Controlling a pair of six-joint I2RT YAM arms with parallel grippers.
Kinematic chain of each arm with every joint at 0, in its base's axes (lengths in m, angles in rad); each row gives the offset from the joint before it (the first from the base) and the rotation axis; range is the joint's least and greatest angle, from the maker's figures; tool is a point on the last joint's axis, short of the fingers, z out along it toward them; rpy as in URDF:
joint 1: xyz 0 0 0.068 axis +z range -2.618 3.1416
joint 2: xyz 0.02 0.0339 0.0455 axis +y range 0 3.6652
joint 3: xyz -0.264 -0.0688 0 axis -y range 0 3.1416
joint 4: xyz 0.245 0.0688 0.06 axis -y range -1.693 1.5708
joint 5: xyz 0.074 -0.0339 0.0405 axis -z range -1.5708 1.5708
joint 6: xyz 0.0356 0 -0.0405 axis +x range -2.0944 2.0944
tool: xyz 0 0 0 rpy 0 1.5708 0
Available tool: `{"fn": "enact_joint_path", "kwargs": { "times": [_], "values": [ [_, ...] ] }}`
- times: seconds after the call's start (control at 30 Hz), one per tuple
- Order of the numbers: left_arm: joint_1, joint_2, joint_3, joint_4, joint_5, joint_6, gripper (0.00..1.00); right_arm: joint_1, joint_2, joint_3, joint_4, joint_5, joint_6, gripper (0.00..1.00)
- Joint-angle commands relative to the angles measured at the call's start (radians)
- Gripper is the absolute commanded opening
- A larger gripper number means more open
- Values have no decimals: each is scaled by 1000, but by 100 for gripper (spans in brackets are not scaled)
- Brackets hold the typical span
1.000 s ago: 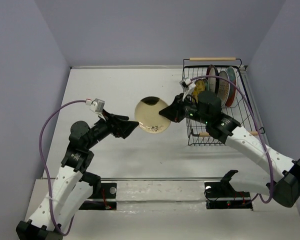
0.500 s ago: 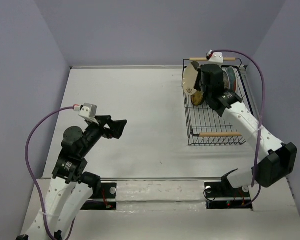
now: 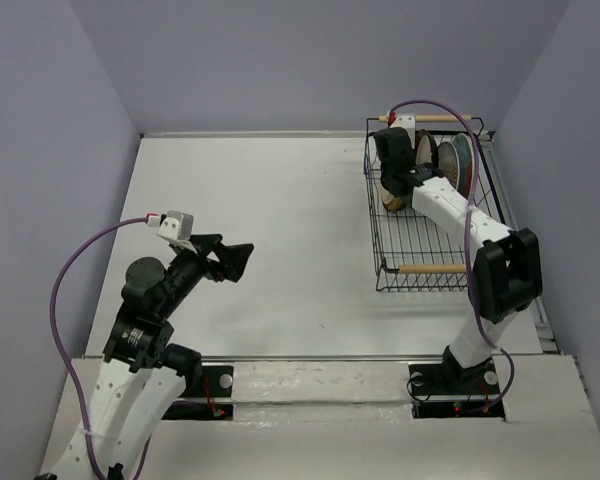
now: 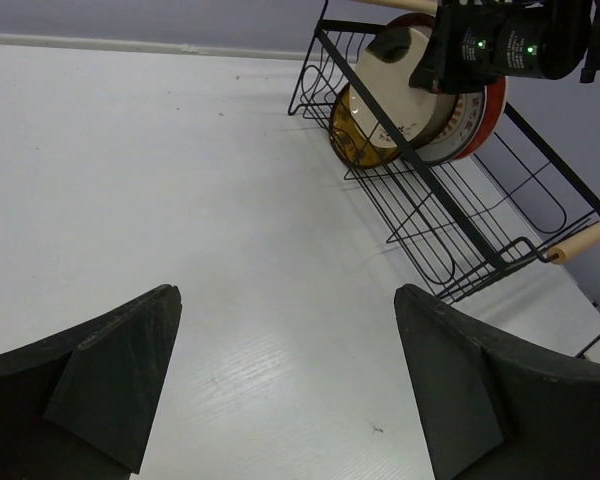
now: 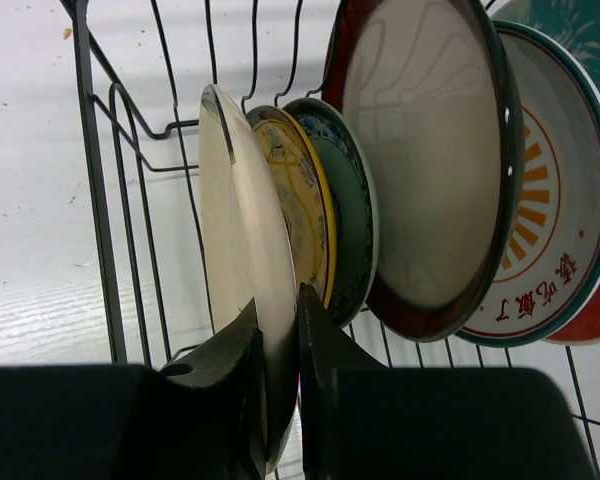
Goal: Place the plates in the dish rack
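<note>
- Right gripper [image 5: 278, 330]: clenched on the plain cream plate [image 5: 235, 250], which stands upright in the dish rack [image 3: 420, 240], far right, beside the amber plate [image 5: 298, 212].
- Left gripper [image 4: 288, 300]: released, holding nothing, near left.

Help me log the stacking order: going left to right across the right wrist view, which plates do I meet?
plain cream plate → amber-yellow plate → small teal-blue plate → large dark-red-rimmed cream plate → white plate with orange centre → teal-and-red plate, cut off at the right edge.
</note>
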Motion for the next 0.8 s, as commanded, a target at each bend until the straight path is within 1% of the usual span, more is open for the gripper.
{"fn": "enact_joint_path", "kwargs": {
  "times": [0.0,0.3,0.53,0.77],
  "values": [
    [-7,-16,-7,31,9,15,99,-9,53,94,35,35,-55,7],
    [-14,-17,-9,29,6,13,99,-29,154,149,34,4,-75,7],
    [-17,-11,-9,29,7,15,99,-39,177,151,35,-2,-83,7],
    [-15,-7,-9,31,7,13,99,-39,191,151,34,-46,-68,7]
  ]
}}
